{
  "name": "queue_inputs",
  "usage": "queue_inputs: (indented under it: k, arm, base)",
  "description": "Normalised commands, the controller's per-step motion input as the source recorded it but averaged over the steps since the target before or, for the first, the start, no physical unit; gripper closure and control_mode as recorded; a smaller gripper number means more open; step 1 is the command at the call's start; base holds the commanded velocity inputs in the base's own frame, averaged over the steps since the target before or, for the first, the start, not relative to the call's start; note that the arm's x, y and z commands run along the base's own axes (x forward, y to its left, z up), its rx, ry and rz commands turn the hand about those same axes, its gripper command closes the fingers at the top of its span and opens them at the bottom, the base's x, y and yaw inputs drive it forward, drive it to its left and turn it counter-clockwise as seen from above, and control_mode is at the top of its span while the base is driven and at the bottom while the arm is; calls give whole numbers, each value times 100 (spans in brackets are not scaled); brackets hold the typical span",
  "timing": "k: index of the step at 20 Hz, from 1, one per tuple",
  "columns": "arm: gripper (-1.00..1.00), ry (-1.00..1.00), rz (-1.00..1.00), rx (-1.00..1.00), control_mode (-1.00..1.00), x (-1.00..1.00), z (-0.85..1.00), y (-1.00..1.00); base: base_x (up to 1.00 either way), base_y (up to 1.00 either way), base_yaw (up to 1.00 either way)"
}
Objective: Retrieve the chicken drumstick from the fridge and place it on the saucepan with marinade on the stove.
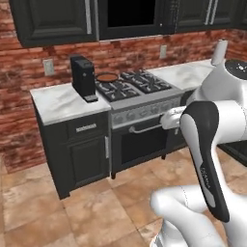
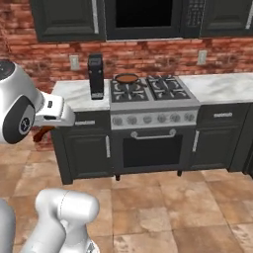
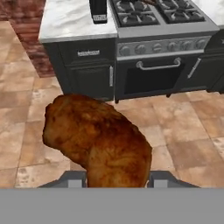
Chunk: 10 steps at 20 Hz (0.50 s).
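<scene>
The chicken drumstick (image 3: 98, 140), a reddish-brown piece of meat, sits large between my two dark fingertips in the hand view, with my gripper (image 3: 116, 179) shut on it. In the right base view the drumstick (image 2: 41, 132) hangs below my white hand, over the floor to the left of the stove (image 2: 148, 94). The saucepan with marinade (image 1: 107, 77) (image 2: 126, 78) stands on the back left burner of the stove (image 1: 140, 89) (image 3: 157, 22), well ahead of the gripper. The fridge is out of view.
A tall black appliance (image 1: 83, 77) (image 2: 96, 75) stands on the marble counter (image 1: 58, 103) just left of the stove. More counter (image 2: 222, 86) runs to the right, with a paper towel roll (image 1: 219, 50). Dark cabinets and a microwave (image 2: 143, 17) hang above. Tiled floor lies between me and the oven.
</scene>
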Motion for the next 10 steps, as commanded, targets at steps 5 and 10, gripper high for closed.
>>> queue_inputs:
  k: [5, 10]
  arm:
    - [100, 0, 0, 0, 100, 0, 0, 0]
    - [100, 0, 0, 0, 100, 0, 0, 0]
  base:
    - [95, -66, 5]
    - [76, -86, 15]
